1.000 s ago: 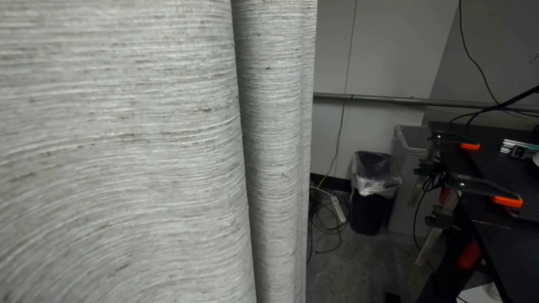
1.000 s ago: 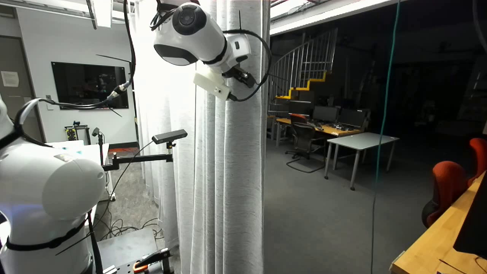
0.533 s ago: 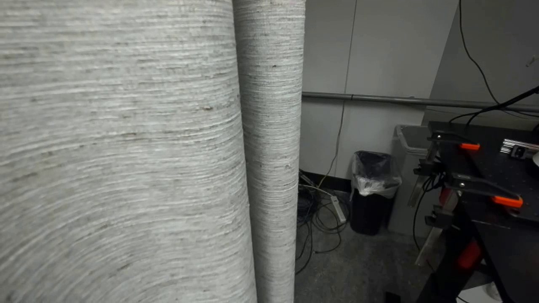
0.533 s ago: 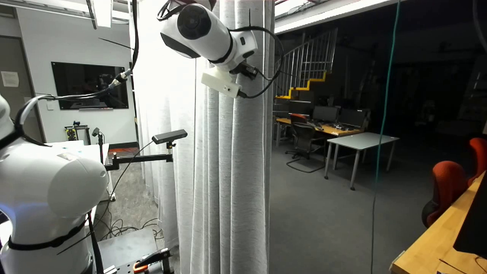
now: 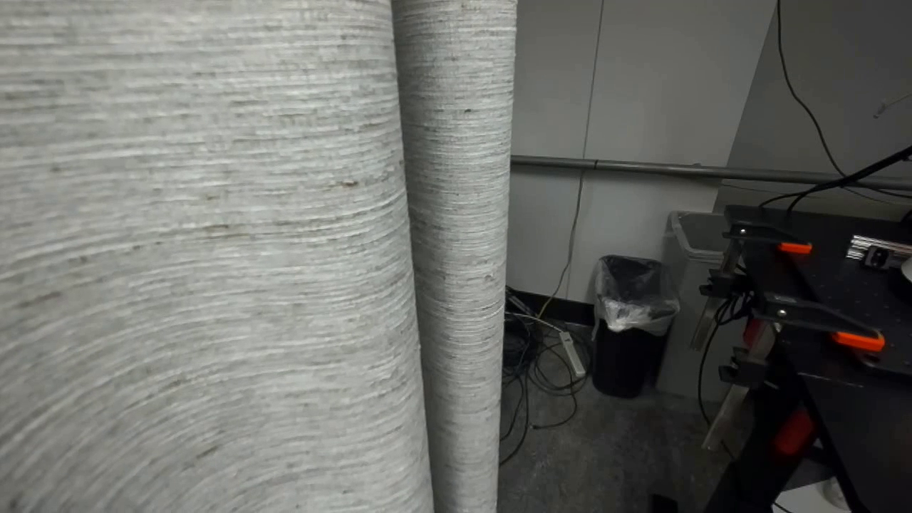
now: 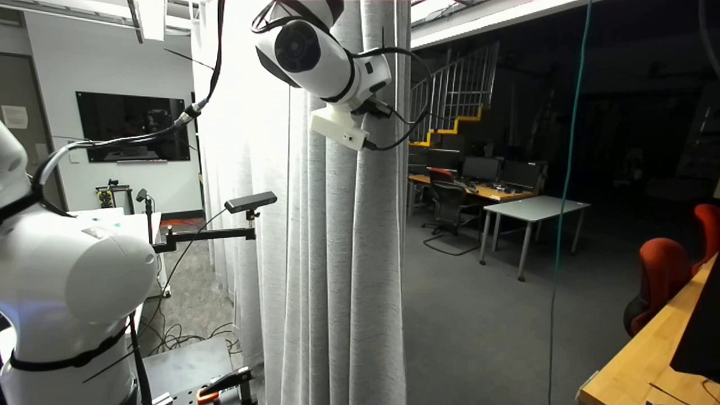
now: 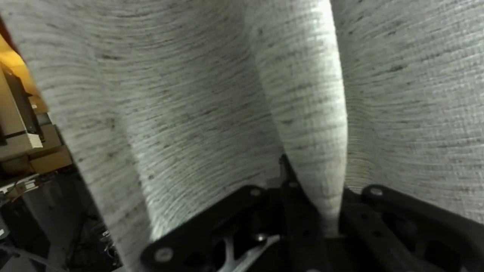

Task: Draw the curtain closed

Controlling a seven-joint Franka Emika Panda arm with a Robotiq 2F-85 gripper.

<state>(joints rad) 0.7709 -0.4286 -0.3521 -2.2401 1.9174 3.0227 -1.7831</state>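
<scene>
The light grey woven curtain [image 6: 337,253] hangs in bunched vertical folds behind the arm in an exterior view. Its fabric also fills much of another exterior picture as the close curtain [image 5: 456,285]. In the wrist view a narrow fold of the curtain [image 7: 314,124] runs down between the dark fingers, and my gripper [image 7: 319,192] is shut on it. Part of the fingertips is covered by that fold. In an exterior view the arm's wrist [image 6: 337,79] and the white camera housing [image 6: 339,128] stand in front of the curtain near its free edge; the fingers are hidden there.
A black camera [image 6: 250,201] on a bracket juts toward the curtain. A teal cord [image 6: 571,140] hangs to the right, with a grey table [image 6: 534,208] beyond. Elsewhere are a lined bin [image 5: 630,320], loose cables and a black bench with orange clamps [image 5: 858,342].
My arm's wrist has moved to the right in an exterior view, and the curtain's free edge has shifted right too. In the close exterior view the curtain's edge has drawn back left.
</scene>
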